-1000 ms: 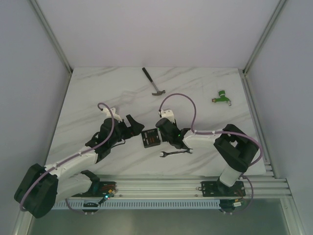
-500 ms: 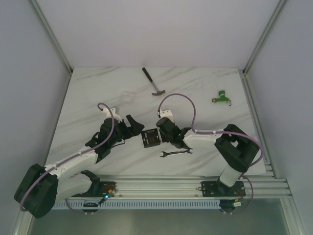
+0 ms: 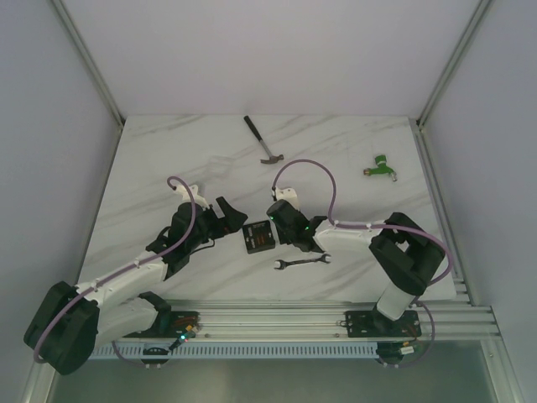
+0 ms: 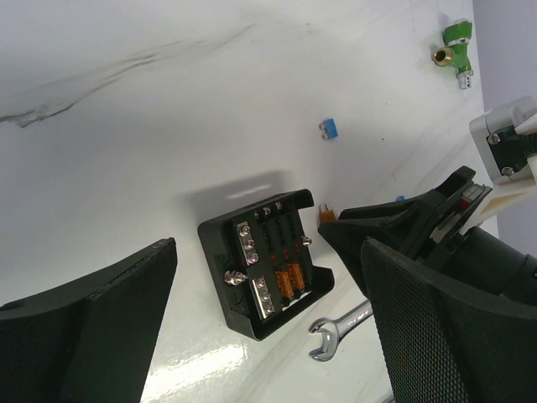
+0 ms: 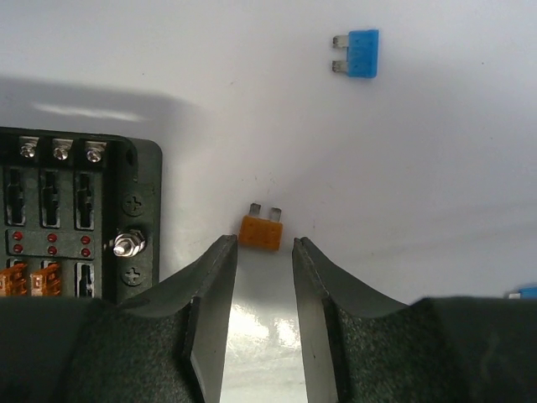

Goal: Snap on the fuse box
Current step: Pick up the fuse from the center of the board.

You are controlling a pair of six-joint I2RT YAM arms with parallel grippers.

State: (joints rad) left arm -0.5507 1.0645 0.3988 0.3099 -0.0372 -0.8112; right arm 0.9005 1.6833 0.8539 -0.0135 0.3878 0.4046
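The fuse box (image 3: 258, 238) is a small square black box lying open-faced on the white table between my arms. It also shows in the left wrist view (image 4: 264, 260), with orange fuses and screw terminals, and in the right wrist view (image 5: 75, 218). My left gripper (image 3: 226, 217) is open and empty just left of the box, its jaws (image 4: 268, 336) wide apart. My right gripper (image 3: 276, 227) sits right of the box, its jaws (image 5: 263, 248) a narrow gap apart. A loose orange fuse (image 5: 261, 232) lies on the table right at the fingertips, not clamped.
A silver wrench (image 3: 302, 262) lies just in front of the box. A loose blue fuse (image 5: 361, 42) lies farther out, and another blue piece (image 5: 524, 292) is at the right edge. A hammer (image 3: 263, 139) and a green fitting (image 3: 382, 166) lie at the back.
My right gripper has crept slightly left toward the fuse box. The left arm, the box and the wrench have not moved.
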